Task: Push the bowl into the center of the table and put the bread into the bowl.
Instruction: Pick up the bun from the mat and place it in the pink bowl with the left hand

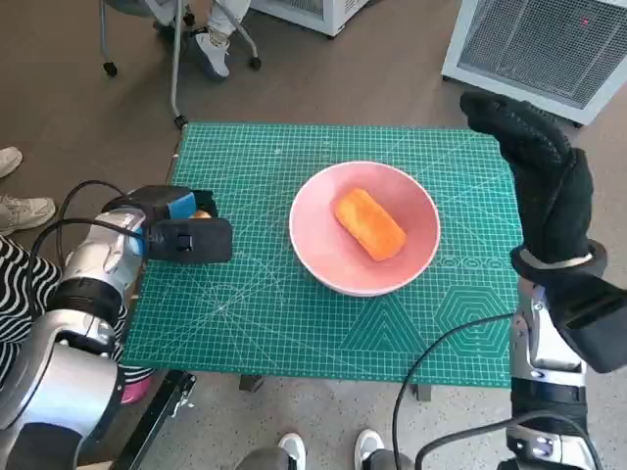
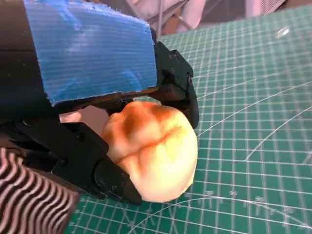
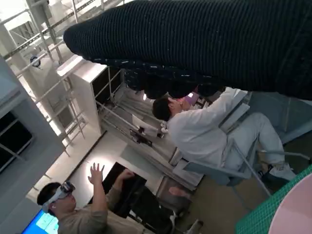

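Green mat point(image 1: 294, 323); right robot hand point(image 1: 541, 171) raised, upright.

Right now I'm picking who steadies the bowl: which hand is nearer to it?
Left. The right hand is raised high off to the bowl's right, not touching it. The left hand is at the table's left edge, gripping a bread roll.

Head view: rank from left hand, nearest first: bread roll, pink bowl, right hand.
1. Bread roll: gripped in the left hand, at the table's left edge.
2. Pink bowl: mid-table, with an orange loaf inside.
3. Right hand: raised over the table's far right side.
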